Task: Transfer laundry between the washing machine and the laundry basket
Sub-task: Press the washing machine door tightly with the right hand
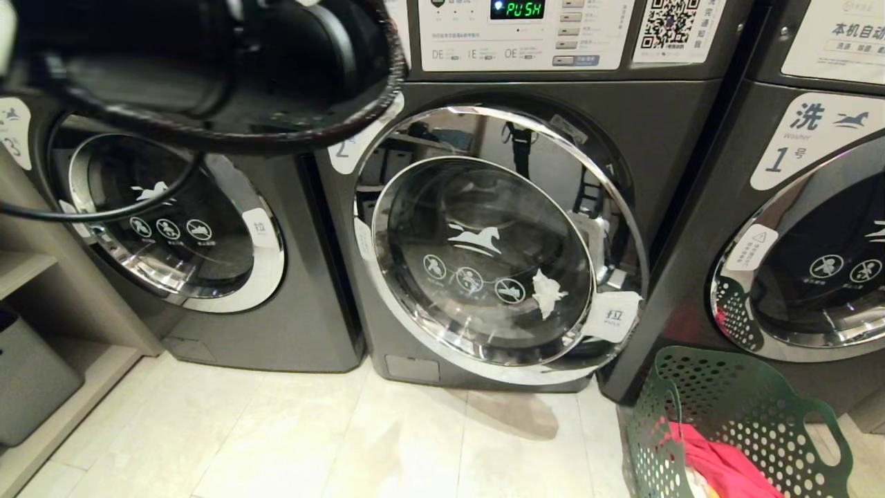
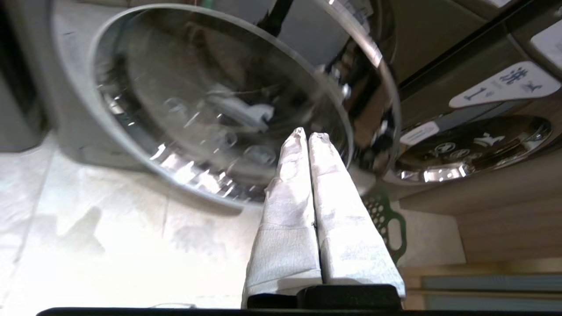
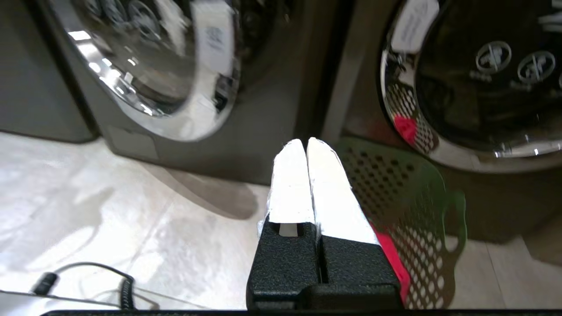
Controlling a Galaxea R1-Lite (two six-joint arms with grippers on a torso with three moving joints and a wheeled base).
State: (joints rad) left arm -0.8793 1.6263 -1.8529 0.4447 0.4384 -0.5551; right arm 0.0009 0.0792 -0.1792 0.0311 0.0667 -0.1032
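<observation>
Fingers of both the left gripper and right gripper were pressed together, empty; the washing machine door looked barely ajar, laundry remained in the basket, so nothing seemed transferred.

Head camera looks down at the washing machine; both wrist cameras face it low, sharing the laundry basket.

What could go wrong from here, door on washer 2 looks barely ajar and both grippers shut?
1. The left gripper, shut and empty, is still well away from the washing machine door glass; it may hit or slip off the curved chrome rim.
2. The laundry basket stands right beside the door's handle side; a swinging door may knock it.
3. A black cable hangs before the head camera, hiding part of the scene.
</observation>
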